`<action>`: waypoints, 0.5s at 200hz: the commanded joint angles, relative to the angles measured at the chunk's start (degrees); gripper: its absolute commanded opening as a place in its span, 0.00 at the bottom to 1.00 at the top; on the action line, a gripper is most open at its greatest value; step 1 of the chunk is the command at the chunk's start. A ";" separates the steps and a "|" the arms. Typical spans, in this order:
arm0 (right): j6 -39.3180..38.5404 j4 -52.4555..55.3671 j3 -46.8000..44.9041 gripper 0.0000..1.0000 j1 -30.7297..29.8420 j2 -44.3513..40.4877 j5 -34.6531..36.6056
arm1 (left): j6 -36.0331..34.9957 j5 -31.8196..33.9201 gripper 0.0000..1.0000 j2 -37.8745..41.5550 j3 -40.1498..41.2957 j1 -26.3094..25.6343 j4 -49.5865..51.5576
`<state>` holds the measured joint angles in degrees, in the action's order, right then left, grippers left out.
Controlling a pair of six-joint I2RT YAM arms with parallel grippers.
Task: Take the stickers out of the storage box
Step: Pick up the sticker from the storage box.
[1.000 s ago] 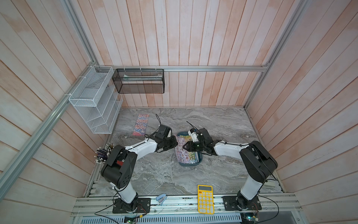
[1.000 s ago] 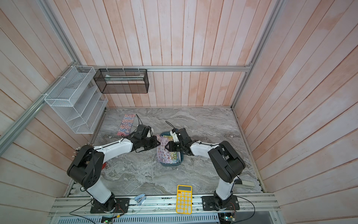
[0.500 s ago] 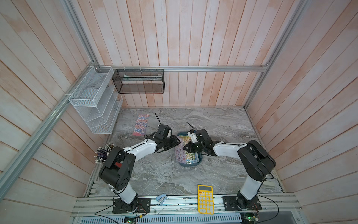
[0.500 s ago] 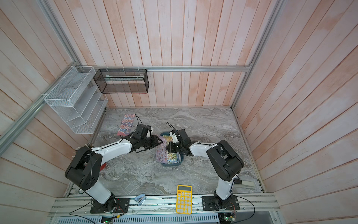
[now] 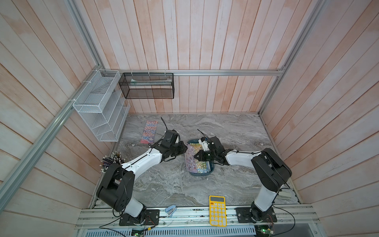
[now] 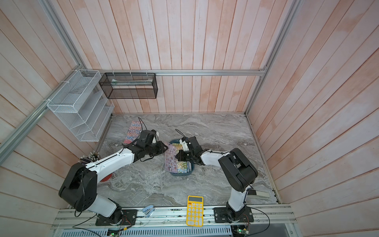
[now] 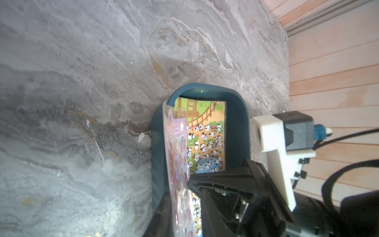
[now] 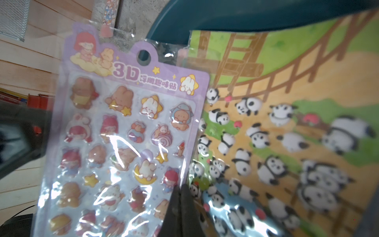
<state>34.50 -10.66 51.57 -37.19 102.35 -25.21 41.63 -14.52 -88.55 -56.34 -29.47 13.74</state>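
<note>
Right gripper [image 8: 181,189]: the jaws are seen pinched together on one long edge of a lilac sheet [image 8: 123,133], partway along its length.
Left gripper [image 5: 185,148]: it is held just outside the storage box [image 5: 202,174], close to the top corner of the lilac sheet; how wide its jaws stand cannot be told, nor whether the sheet is touched.
Lilac sheet: it is tilted up from the pile, with its free long edge over the box wall on the left arm's side.
Stickers [image 5: 196,164]: the rest lie flat inside the box; a panda sheet [image 8: 276,133] is uppermost, and others below it are mostly hidden.
Storage box: it stands on the table [image 5: 225,131] between the two arms in both top views.
Loose sheet [image 5: 149,131]: one red-blue sheet lies flat on the table, near the white wire rack [image 5: 98,110], well apart from the box.
Black mesh basket [image 5: 146,86]: it is hung on the back wall, with something pale and flat inside.
Pencils [image 5: 111,161]: a bundle stands upright beside the left arm.
</note>
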 commanded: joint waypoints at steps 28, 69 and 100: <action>-0.66 2.96 -0.15 0.05 0.19 -0.22 0.97 | -0.85 0.43 0.00 -2.76 -2.60 -1.81 1.84; -4.21 7.15 1.87 0.11 0.19 -5.52 6.75 | -2.64 -0.73 0.00 -0.63 -6.17 -1.88 1.16; -8.19 10.09 3.01 0.20 0.26 -13.14 13.78 | -4.69 -2.91 0.00 0.54 -8.74 -1.87 -0.78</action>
<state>30.76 -4.29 51.92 -36.97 95.35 -18.52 39.68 -15.18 -90.19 -62.26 -31.20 15.03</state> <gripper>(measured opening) 0.171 0.056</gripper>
